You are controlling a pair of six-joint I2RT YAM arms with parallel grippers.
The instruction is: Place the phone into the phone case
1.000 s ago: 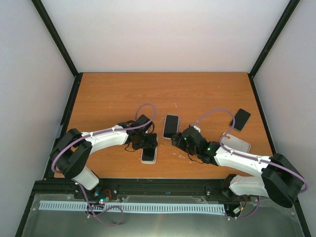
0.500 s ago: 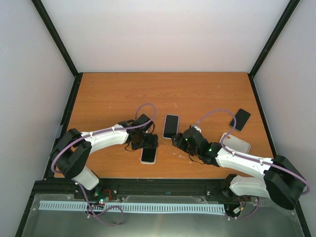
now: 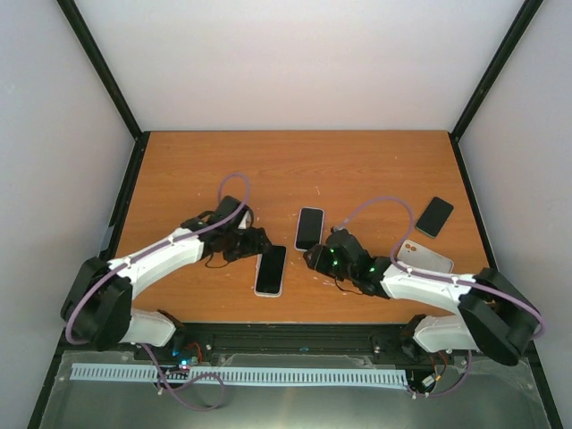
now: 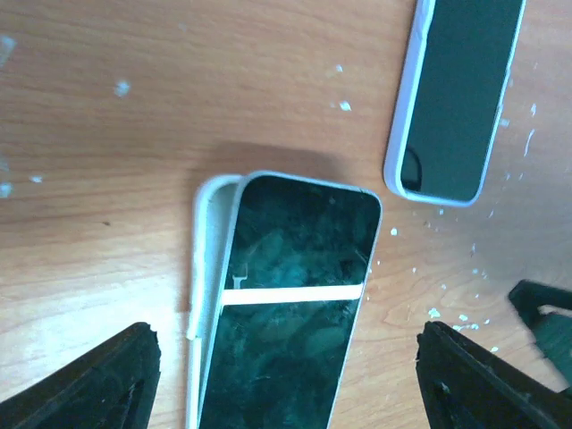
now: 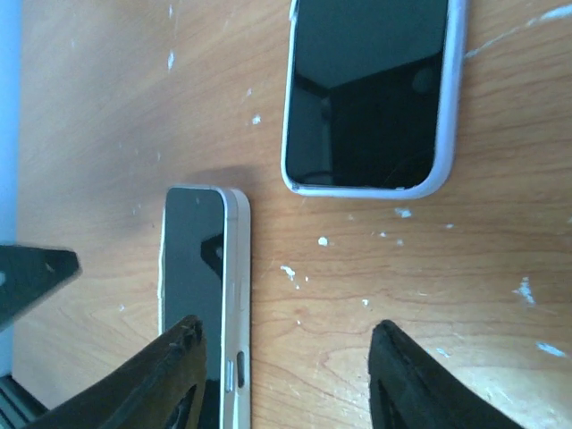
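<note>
The phone (image 3: 270, 270), dark screen up, lies near the table's front edge, askew on the white phone case (image 4: 206, 268), whose rim shows along the phone's (image 4: 290, 304) left side. In the right wrist view the phone (image 5: 190, 295) shows a pale side edge with buttons. My left gripper (image 3: 254, 242) is open just left of the phone's far end. Its fingers (image 4: 98, 384) stand wide on either side of the phone without touching it. My right gripper (image 3: 314, 257) is open to the right of the phone, with the phone's side edge and bare wood showing between its fingers (image 5: 420, 375).
A second phone in a pale case (image 3: 309, 228) lies just beyond the grippers. At the right lie a white case or phone back (image 3: 426, 258) and a black phone (image 3: 435, 216). White flecks dot the wooden table (image 3: 295, 170).
My left arm has drawn back to the left, uncovering the phone's far end. My right gripper has shifted slightly toward the phone and its jaws have narrowed.
</note>
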